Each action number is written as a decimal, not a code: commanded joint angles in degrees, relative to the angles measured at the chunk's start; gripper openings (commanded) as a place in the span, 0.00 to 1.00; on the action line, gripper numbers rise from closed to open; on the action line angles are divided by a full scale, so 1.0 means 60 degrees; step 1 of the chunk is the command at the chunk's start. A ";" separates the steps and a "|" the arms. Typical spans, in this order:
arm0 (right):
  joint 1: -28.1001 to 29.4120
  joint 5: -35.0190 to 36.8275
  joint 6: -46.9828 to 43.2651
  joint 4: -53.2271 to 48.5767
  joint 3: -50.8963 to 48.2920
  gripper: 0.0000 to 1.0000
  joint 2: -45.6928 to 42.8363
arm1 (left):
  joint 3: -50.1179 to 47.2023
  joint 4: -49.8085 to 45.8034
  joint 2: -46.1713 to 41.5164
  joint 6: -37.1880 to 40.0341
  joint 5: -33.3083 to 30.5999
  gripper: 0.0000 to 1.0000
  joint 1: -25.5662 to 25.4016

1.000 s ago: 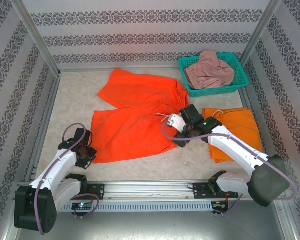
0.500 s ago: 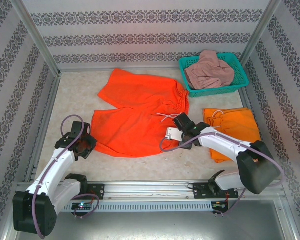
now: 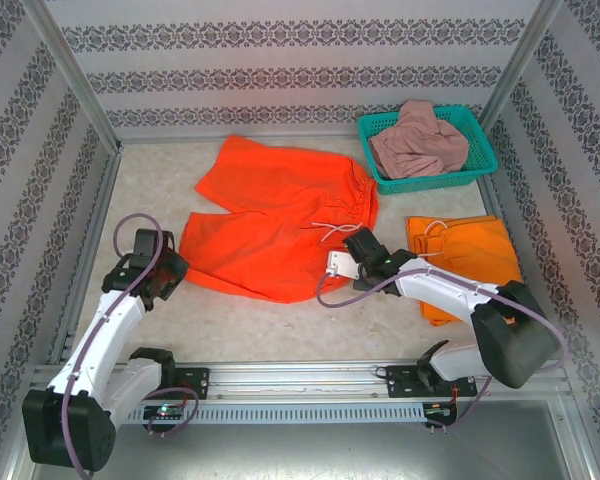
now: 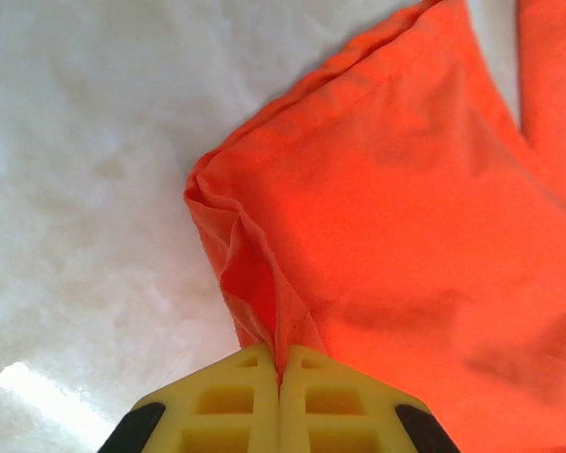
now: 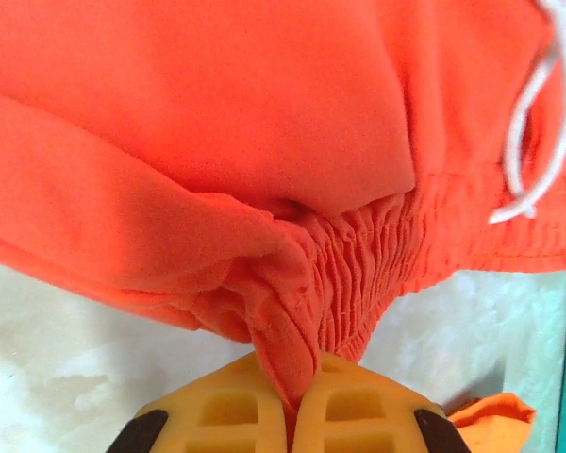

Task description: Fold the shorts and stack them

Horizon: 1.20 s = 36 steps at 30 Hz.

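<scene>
Both left gripper (image 4: pixel 279 363) and right gripper (image 5: pixel 302 377), pinching the red-orange cloth shorts (image 3: pixel 280 215), have closed on their edge to start the fold.

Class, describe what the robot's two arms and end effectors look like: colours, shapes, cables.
Both the left arm and right arm have smooth white link shells with bulky black joint housings. A thin lilac cable loops along each. The left end effector and right end effector have yellow moulded fingers with recessed pockets.
</scene>
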 commanded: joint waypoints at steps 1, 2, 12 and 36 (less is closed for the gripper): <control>0.0069 0.0012 0.0238 0.0234 0.0304 0.00 -0.0189 | 0.0379 -0.0239 -0.0043 0.0543 -0.0363 0.00 0.0168; 0.0033 -0.0094 0.0303 0.0240 0.0423 0.00 -0.0188 | 0.0442 -0.0184 0.0039 0.0582 -0.0363 0.00 0.0171; -0.0733 -0.0860 0.0936 0.1017 0.4049 0.00 0.2101 | 0.2934 0.1413 0.3320 0.1085 -0.0381 0.00 0.0525; -0.1592 -0.3654 0.1316 0.2970 0.9464 0.00 0.2358 | 1.0962 0.0468 0.2829 0.2672 -0.1538 0.00 0.1592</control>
